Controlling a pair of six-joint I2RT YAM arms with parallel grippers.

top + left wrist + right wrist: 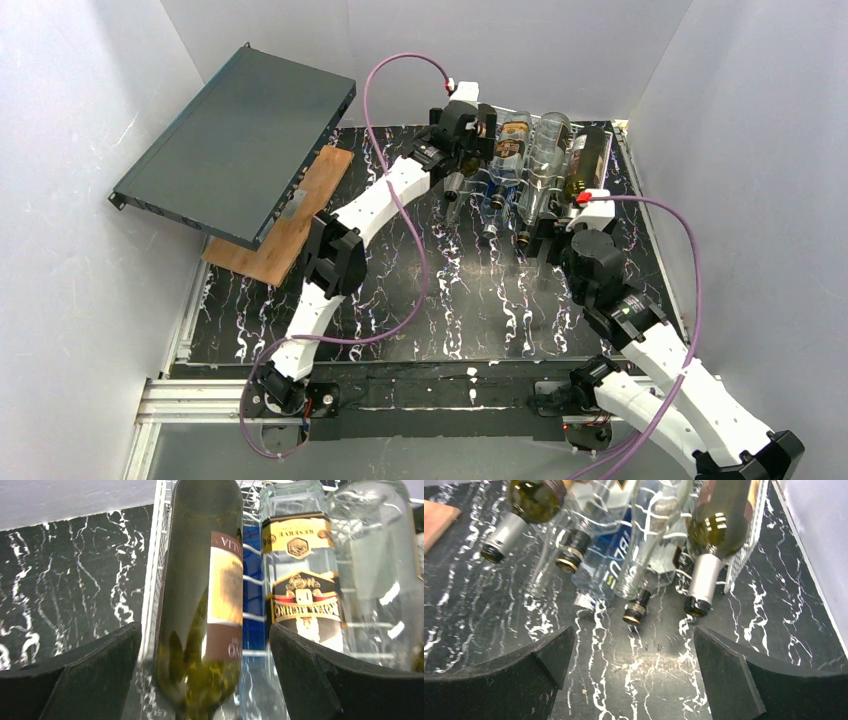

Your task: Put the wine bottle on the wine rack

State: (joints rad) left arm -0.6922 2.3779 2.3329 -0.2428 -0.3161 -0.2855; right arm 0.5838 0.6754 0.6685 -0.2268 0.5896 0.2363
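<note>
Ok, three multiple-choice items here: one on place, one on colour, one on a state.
1. The wine rack stands: A at the table's far side; B at its near edge; C on the wooden board.
2. The cables are: A yellow; B green; C purple.
3. The left end effector is: A shut on a neck; B open around the green bottle; C out of view.
A: the top view shows it at the back. C: both look purple. B: its fingers stand apart either side of the bottle.
</note>
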